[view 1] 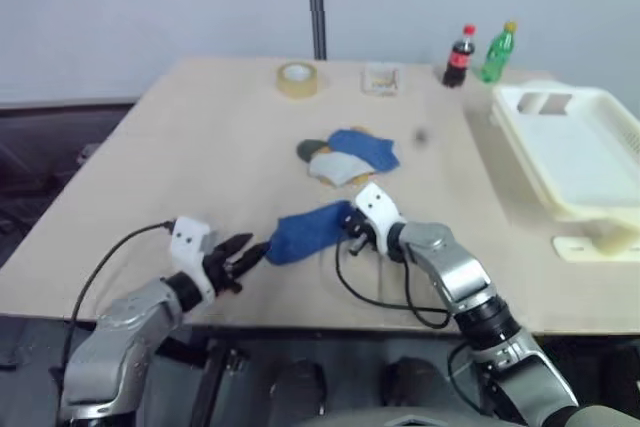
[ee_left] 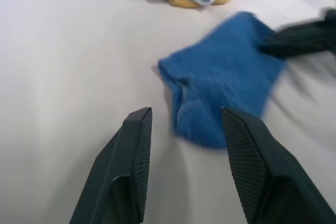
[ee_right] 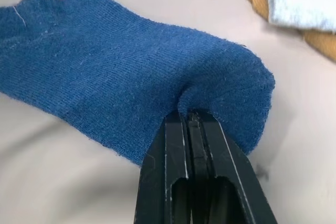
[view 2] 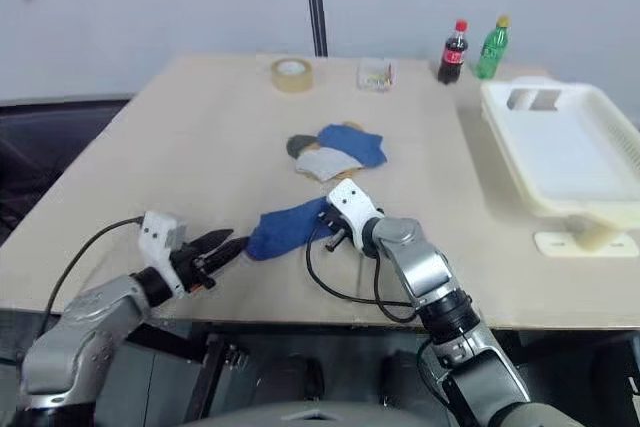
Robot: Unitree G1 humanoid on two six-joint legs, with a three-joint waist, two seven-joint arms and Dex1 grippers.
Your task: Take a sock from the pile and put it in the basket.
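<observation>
A: Starting with the biggest: table [view 1: 200, 167], then cream basket [view 1: 575, 147] at its far right edge, empty as far as can be made out, though a rim hides part of the floor.

B: And the pile [view 1: 345, 155]?

A: Mid-table, well apart from the basket. Blue, light grey, mustard and a dark sock overlapping.

B: Now the sock in hand.

A: Blue sock [view 1: 308, 230], lying on the table between pile and near edge, clear of the heap. Right gripper [ee_right: 190, 121] clamped tight on one end of it, fabric puckered between the jaws. Left gripper [ee_left: 184, 124] spread apart, grasping nothing, pointed at the sock's free end, just short of it.

B: Best way through the step?

A: Probably: keep the pinch firm, lift straight up until the loose end hangs off the table, then swing right toward the basket. Keep the left fingers away from the cloth to avoid a tug. Release only once well inside the rim.
</observation>
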